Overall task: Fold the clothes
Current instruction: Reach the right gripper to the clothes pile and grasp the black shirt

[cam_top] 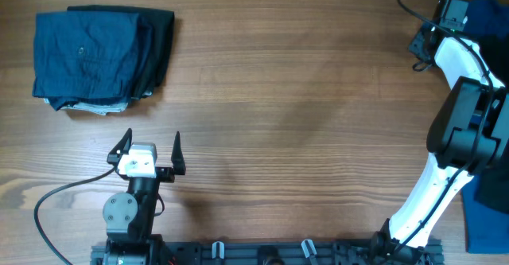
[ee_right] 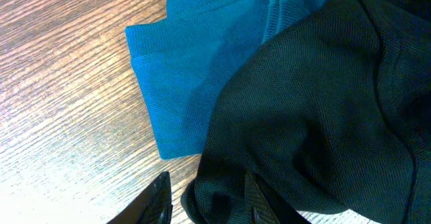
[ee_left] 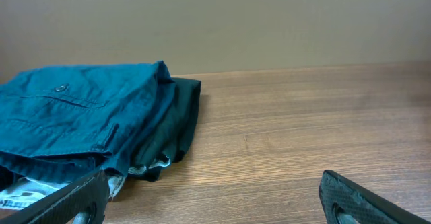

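Black shirt (ee_right: 316,103) is bunched in a loose heap, filling the right side and bottom of the right wrist view. It lies on top of a bright blue garment (ee_right: 188,76) whose flat squared corner sticks out to the left onto the counter (cam_top: 302,98). In the overhead view this pile sits in the upper right corner of the frame, mostly hidden by the white arm.

Right gripper (ee_right: 207,183) is low over the near edge of the black shirt with its fingers part-way spread. A fold of black cloth sits between them. A sliver of counter shows between one finger and the cloth, so it's not pinching.

Folded stack (cam_top: 99,54) is in the upper left of the overhead view: a navy buttoned piece (ee_left: 67,109) on top, dark cloth under it.

Left gripper (cam_top: 152,134) is in the lower left, spread wide and holding nothing, well apart from the stack.

Another blue cloth (cam_top: 485,217) lies at the lower right edge.
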You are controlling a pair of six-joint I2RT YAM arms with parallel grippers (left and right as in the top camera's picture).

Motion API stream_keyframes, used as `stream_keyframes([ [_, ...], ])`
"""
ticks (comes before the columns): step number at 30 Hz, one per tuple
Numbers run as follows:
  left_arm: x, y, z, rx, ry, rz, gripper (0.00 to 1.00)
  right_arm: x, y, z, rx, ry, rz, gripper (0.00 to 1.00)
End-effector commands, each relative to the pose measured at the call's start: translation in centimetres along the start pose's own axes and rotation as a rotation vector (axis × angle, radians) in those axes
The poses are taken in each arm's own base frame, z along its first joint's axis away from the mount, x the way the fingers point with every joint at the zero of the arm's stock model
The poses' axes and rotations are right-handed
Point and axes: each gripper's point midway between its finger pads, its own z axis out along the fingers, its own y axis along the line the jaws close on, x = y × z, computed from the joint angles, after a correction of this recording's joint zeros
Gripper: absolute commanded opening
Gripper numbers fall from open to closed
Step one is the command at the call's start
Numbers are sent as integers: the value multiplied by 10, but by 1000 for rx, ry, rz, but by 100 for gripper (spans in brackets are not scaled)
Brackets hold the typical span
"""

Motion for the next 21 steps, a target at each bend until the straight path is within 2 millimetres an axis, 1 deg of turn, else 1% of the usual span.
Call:
stream_keyframes([
  [1, 2, 2, 0, -11, 2, 12, 100, 24, -8, 23, 41, 58, 21, 36],
  [3, 2, 2, 0, -11, 2, 12, 100, 28, -9, 28, 45, 66, 27, 37],
  [7, 2, 2, 0, -11, 2, 12, 100, 29, -10, 29, 47, 68, 29, 36],
  [8, 2, 2, 0, -11, 2, 12, 100, 29, -10, 29, 47, 68, 29, 33],
  [10, 2, 2, 0, -11, 2, 12, 100, 28, -10, 29, 47, 68, 29, 10],
  [11, 2, 2, 0, -11, 2, 12, 100, 27, -10, 29, 49, 64, 30, 4],
  [15, 2, 2, 0, -11, 2, 12, 100, 12, -10, 16, 39, 24, 39, 4],
  [21, 2, 2, 0, -11, 2, 12, 100, -25, -10, -25, 13, -73, 46, 4],
])
